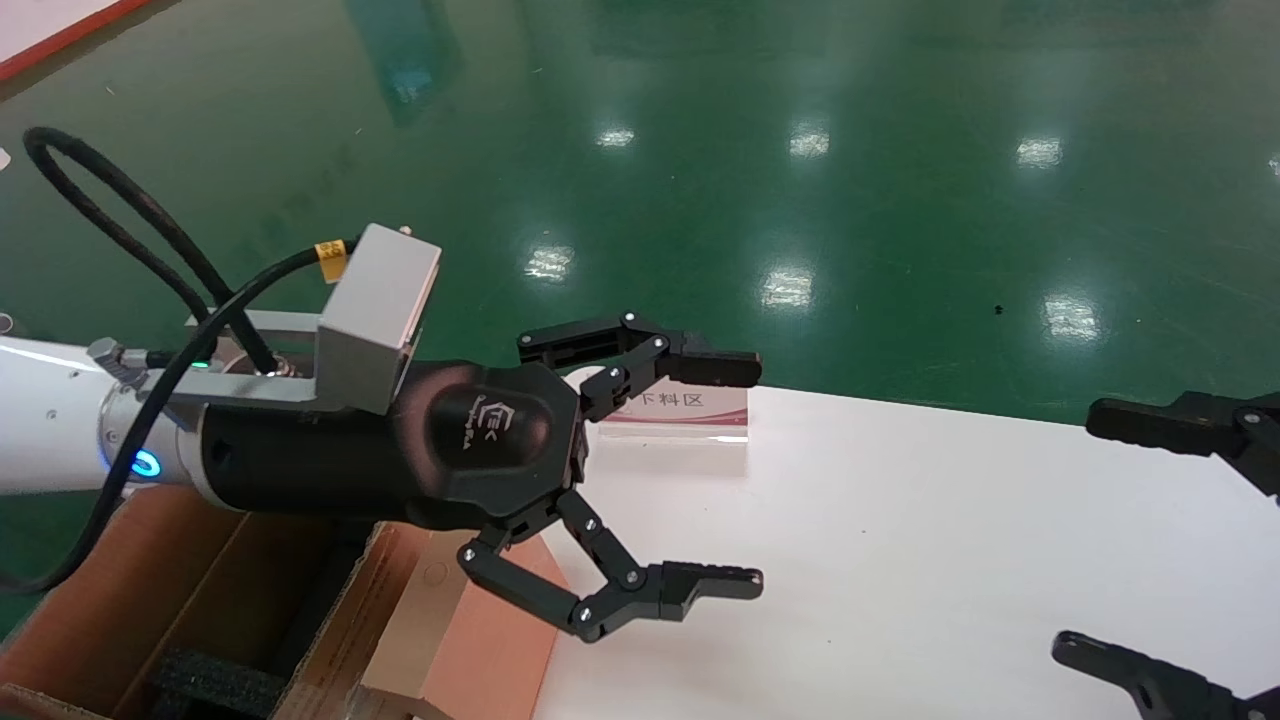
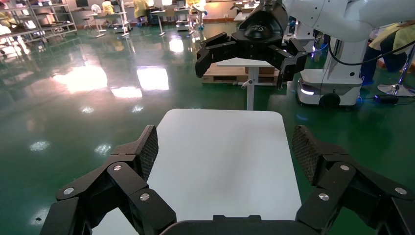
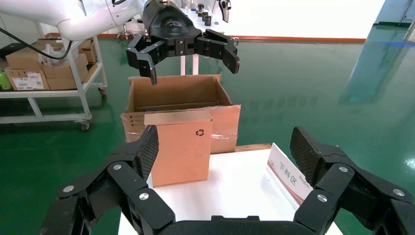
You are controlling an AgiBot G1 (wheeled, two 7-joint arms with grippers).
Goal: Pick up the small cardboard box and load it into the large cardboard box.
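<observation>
- Bench (image 1: 900, 560): white top over a glossy green floor (image 1: 800, 150), seen from the head camera; a small sign with red-edged lettering (image 1: 690, 408) stands near its far edge.
- Left gripper (image 1: 745, 475): held in the air over the bench's left part, fingers spread wide with nothing between them. The grey camera block and black cable sit on the wrist behind it.
- Right gripper (image 1: 1085, 530): at the right edge of the head view, above the bench, fingers likewise spread wide and holding nothing.
- Small cardboard box (image 3: 180, 147): stands upright on the bench's left end, a dark recycling mark near one upper corner. It leans against or stands just beside the large cardboard box; contact cannot be told. In the head view it shows below the left gripper.
- Large cardboard box (image 3: 171, 95): open-topped, beside the bench's left end, behind the small one in the right wrist view. Black foam (image 1: 215, 680) shows inside it in the head view.
</observation>
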